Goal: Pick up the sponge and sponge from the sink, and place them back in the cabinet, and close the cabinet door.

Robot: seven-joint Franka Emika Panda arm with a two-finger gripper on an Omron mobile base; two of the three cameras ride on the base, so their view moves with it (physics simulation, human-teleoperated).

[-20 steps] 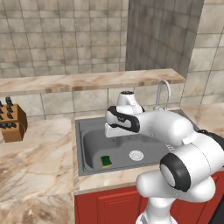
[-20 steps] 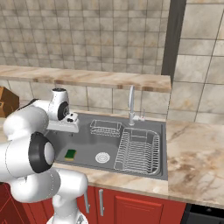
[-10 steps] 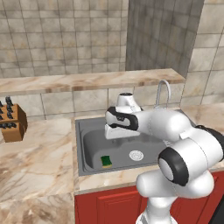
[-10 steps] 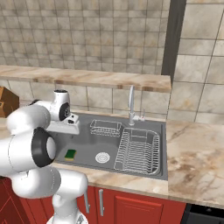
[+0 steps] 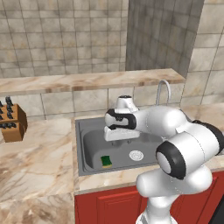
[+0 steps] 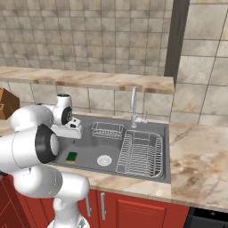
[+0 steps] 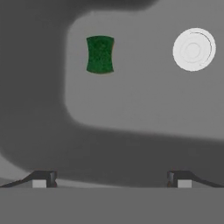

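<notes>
A green-topped sponge (image 5: 106, 161) (image 6: 71, 156) (image 7: 100, 54) lies flat on the floor of the grey sink (image 5: 89, 146) (image 6: 156, 171), near its front left corner. The round white drain (image 7: 194, 49) sits to its right. My gripper (image 5: 120, 139) (image 6: 71, 135) (image 7: 111, 179) hangs over the basin's back left part, above and behind the sponge, pointing down. It is open, its fingertips (image 7: 43, 179) wide apart with nothing between them. The tan-yellow sponge and the red wall cabinet with its door are out of view.
A wire rack (image 6: 107, 130) stands at the sink's back, a dish rack (image 6: 140, 153) fills its right side, and the faucet (image 6: 132, 104) rises behind. A knife block (image 5: 11, 122) stands on the left counter. A marble ledge (image 5: 87, 81) runs above. Red floor-unit doors (image 6: 133, 211) sit below.
The hand stays over the sink almost in place. The arm's elbow has shifted and risen a little. The sponge has not moved.
</notes>
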